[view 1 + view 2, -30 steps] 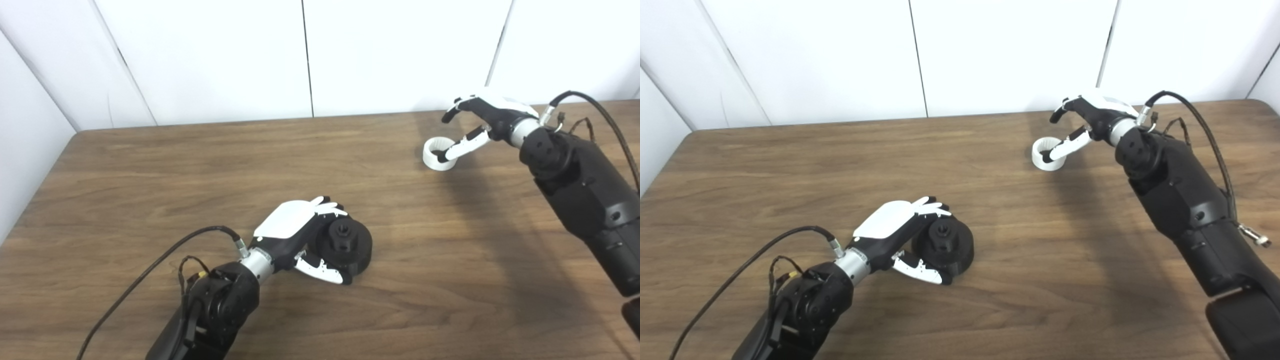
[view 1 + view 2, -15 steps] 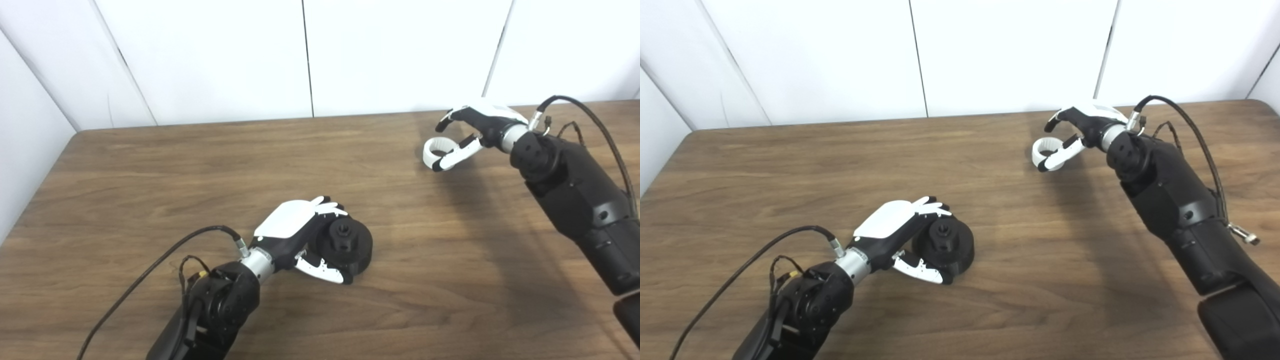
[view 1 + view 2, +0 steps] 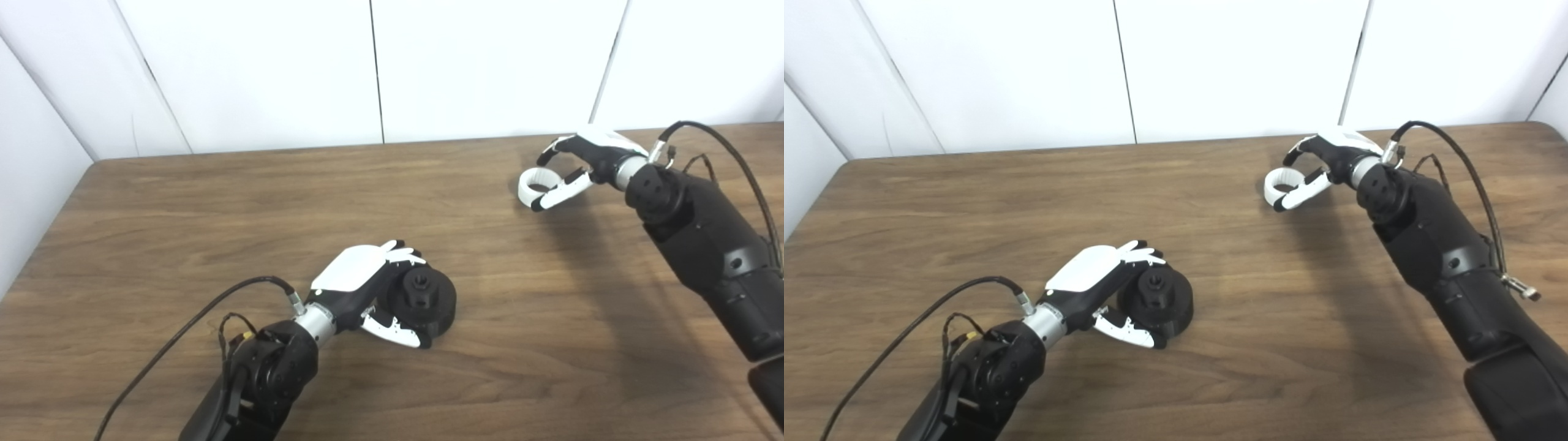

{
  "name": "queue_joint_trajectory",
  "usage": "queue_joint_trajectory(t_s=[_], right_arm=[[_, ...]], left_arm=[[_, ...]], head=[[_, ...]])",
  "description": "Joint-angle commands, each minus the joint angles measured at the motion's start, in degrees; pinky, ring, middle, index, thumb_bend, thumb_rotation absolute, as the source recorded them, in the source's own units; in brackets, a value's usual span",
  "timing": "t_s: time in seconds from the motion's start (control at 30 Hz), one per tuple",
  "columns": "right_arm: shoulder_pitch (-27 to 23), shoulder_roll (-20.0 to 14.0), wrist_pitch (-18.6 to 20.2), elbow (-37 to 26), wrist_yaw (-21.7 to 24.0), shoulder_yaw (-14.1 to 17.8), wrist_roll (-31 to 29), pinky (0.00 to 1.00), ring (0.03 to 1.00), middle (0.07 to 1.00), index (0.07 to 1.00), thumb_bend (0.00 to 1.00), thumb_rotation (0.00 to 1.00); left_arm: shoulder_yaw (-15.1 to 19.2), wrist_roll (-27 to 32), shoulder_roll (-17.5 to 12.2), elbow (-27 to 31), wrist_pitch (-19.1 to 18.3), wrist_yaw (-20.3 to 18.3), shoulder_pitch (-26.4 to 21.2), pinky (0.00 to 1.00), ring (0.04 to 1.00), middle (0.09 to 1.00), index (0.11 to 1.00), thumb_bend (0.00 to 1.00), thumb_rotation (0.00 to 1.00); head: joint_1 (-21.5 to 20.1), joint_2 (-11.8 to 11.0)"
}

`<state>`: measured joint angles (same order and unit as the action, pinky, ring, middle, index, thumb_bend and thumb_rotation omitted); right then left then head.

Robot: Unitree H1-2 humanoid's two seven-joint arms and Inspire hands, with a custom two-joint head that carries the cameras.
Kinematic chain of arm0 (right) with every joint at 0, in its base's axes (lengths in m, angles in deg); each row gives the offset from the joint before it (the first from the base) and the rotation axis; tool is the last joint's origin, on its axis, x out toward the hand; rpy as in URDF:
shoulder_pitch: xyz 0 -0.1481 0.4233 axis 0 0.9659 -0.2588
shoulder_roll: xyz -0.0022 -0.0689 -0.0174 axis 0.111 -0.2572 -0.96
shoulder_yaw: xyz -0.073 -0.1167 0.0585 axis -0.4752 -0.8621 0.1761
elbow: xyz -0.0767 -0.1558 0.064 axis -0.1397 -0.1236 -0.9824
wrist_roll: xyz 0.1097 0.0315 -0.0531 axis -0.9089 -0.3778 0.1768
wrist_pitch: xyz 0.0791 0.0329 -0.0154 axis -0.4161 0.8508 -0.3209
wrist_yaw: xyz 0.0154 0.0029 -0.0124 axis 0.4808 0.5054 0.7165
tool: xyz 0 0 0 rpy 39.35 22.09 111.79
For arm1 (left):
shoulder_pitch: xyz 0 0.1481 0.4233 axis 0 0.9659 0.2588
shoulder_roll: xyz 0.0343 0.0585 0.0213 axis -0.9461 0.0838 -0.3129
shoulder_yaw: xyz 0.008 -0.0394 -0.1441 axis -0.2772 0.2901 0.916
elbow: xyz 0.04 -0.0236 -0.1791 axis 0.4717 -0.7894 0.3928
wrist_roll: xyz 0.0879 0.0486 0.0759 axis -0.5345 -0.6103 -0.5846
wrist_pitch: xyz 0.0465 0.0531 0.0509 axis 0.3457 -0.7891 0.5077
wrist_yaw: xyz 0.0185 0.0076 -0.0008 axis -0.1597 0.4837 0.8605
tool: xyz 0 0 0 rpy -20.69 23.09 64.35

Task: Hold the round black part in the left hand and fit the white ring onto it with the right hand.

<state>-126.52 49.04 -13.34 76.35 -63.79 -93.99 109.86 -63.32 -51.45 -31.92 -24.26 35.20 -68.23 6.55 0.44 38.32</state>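
The round black part (image 3: 425, 301) rests on the wooden table (image 3: 184, 202) near the front centre. My left hand (image 3: 361, 291) is shut on it, fingers over its far left side and thumb (image 3: 395, 332) along its near side. The white ring (image 3: 530, 182) lies at the back right of the table. My right hand (image 3: 579, 162) hovers over the ring and is open. Its thumb (image 3: 557, 195) lies against the ring's near right edge, and its fingers (image 3: 549, 152) arch above the far side without touching.
White wall panels (image 3: 380, 67) close off the back of the table. Cables (image 3: 184, 331) trail from both wrists. Bare wood lies between the two hands.
My right hand has dropped lower and drawn in toward the ring, its thumb now laid along the ring's near edge. The ring has not shifted. The left hand and black part have not moved.
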Motion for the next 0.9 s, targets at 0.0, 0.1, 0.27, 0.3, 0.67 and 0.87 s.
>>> queue_joint_trajectory(t_s=[0.0,0.1,0.27,0.3,0.67,0.87], right_arm=[[-3.89,-1.52,-1.81,-0.96,-1.85,1.28,0.16,0.92,1.000,0.939,0.763,0.88,0.36],[-3.75,-1.50,-1.72,-0.77,-2.31,1.70,0.06,0.92,0.998,0.936,0.763,0.88,0.36],[-3.66,-1.46,-1.81,-0.11,-3.08,2.12,-0.08,0.92,1.000,0.934,0.762,0.87,0.35],[-3.64,-1.46,-2.01,0.05,-3.25,2.18,-0.12,0.92,1.000,0.934,0.761,0.87,0.35],[-2.72,-0.75,-3.72,0.75,-5.58,2.88,-0.43,0.88,0.986,0.920,0.743,0.86,0.32],[-2.52,-0.32,-3.25,0.40,-5.61,2.50,-0.22,0.89,0.989,0.917,0.740,0.86,0.33]], left_arm=[[-0.03,0.26,-0.73,-0.67,-0.14,-0.86,-0.15,0.92,0.988,0.923,0.798,1.00,0.40],[-0.02,0.33,-0.76,-0.76,0.17,-0.58,-0.07,0.91,0.985,0.921,0.797,1.00,0.40],[0.15,0.55,-0.85,-0.45,-0.08,-0.84,0.07,0.92,0.987,0.922,0.797,1.00,0.40],[0.18,0.58,-0.88,-0.38,-0.14,-0.93,0.08,0.92,0.987,0.922,0.797,1.00,0.40],[0.28,0.69,-0.99,-0.32,0.00,-0.91,0.08,0.92,0.988,0.922,0.795,1.00,0.39],[0.30,0.56,-1.11,0.08,-0.43,-1.30,0.08,0.92,0.989,0.924,0.799,1.00,0.39]], head=[[-0.02,0.00],[0.00,-0.01],[0.09,0.10],[0.09,0.10],[0.13,0.30],[0.18,0.42]])
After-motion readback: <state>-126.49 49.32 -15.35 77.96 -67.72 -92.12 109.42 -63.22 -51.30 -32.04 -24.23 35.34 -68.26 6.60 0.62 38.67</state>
